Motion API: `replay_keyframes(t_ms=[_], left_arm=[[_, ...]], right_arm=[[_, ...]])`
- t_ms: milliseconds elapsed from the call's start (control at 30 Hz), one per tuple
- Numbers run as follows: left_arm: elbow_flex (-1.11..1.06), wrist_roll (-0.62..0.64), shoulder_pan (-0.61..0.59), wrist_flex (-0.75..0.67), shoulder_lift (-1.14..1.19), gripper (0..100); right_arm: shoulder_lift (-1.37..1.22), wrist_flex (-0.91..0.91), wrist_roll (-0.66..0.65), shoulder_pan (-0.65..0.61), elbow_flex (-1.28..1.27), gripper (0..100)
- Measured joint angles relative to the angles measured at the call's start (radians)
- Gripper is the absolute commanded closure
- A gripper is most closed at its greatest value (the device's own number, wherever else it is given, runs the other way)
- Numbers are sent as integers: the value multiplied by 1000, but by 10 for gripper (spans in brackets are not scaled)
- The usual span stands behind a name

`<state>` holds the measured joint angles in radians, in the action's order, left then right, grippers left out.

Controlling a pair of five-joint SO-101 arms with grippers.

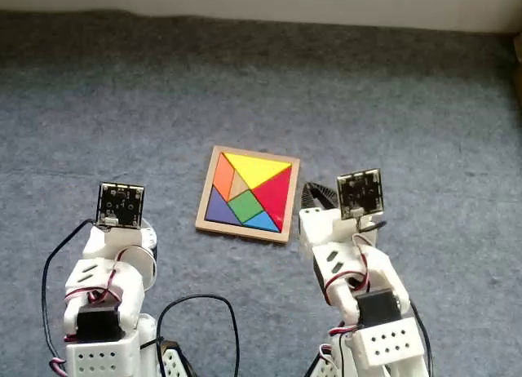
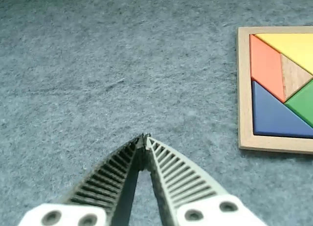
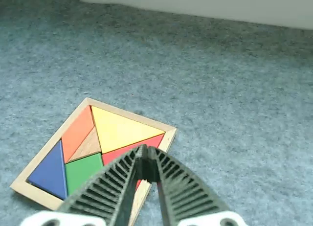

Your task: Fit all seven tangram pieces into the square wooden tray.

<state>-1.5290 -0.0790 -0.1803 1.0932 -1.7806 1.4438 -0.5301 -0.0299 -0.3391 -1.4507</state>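
Square wooden tray (image 1: 206, 188) is seen lying flat near the middle of the grey-blue carpet (image 1: 391, 108), slightly turned relative to the arms. It is pale wood with a thin raised rim.

All seven pieces are seated inside the rim and fill the square:
- yellow triangle (image 1: 257, 170), large, at the far side
- red triangle (image 1: 278, 194), large, along the right rim
- orange parallelogram (image 1: 223, 177), along the left rim
- bare wood triangle (image 1: 237, 184), small and unpainted, with visible grain
- green square (image 1: 245, 206), in the middle
- dark blue triangle (image 1: 216, 208), at the near left corner
- light blue triangle (image 1: 263, 222), on the near rim

The piece faces are flat and matt, and the seams between them are tight.

Left gripper (image 2: 145, 138) is pressed together, with its tips meeting and nothing pinched. It is held over bare carpet, well apart from the tray's left rim.

Right gripper (image 3: 145, 148) is likewise closed tip to tip and holds nothing. It is parked just beside the tray's right rim.

The fingers are black and ribbed, and the arm bodies are white.

Open carpet, a short fuzzy pile, is seen on every side of the tray. It is widest on the far side, up to a pale strip (image 1: 326, 2) at the carpet's far edge. A black cable (image 1: 196, 299) is looped between the arm bases.
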Motion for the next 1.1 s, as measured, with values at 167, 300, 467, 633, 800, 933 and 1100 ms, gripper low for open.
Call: replay_keyframes(t_ms=[167,300,467,633,800,933,1100], left_arm=[[-18,0,43,0,0,968],[-18,0,49,0,0,973],[-18,20,54,0,0,995],[-18,49,54,0,0,995],[-18,49,54,0,0,995],[-31,49,54,0,0,995],[-132,49,95,-32,0,995]], right_arm=[[146,0,0,49,-83,985],[256,0,0,77,-155,985],[370,0,0,83,-222,985],[368,0,0,83,-222,985],[368,0,0,106,-222,985],[368,-84,0,101,-222,985],[368,-265,0,101,-222,985]])
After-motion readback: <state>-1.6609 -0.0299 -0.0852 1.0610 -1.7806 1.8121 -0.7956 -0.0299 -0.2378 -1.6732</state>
